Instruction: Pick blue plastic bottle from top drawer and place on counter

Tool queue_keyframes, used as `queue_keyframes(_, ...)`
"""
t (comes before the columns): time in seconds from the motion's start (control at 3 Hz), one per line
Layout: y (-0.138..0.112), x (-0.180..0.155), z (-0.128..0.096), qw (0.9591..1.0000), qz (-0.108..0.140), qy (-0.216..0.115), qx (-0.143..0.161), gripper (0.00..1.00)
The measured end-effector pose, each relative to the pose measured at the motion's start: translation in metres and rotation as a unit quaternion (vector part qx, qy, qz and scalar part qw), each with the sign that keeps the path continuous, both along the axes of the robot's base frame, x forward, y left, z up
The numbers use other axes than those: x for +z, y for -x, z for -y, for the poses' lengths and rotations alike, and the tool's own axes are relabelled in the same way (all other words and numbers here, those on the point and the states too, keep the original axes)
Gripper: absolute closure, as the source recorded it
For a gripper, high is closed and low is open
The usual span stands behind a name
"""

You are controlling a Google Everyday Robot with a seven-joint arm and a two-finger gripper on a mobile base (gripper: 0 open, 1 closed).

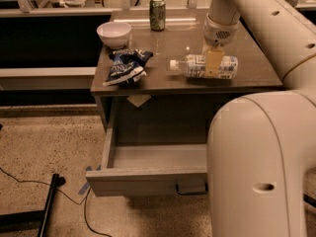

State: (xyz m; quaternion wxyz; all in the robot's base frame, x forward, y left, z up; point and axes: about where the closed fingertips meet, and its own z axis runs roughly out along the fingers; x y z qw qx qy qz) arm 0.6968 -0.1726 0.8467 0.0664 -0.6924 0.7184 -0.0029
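Gripper opening over clear cylindrical blue plastic bottle, lying sideways near right front edge of glossy counter; boxy grey top drawer open.

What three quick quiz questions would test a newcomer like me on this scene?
1. True or false: the blue plastic bottle lies on its side on the counter.
2. What does the gripper sit right over? A) white bowl B) green can C) the bottle
3. Is the top drawer open or shut?
Key: 1 true; 2 C; 3 open.
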Motion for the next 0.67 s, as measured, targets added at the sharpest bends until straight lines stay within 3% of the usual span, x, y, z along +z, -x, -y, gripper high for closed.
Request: queue_keyframes(0.67, -0.0182, -0.0035, -0.0059, 0.9996, 0.027, -0.009, 0.000, 0.13)
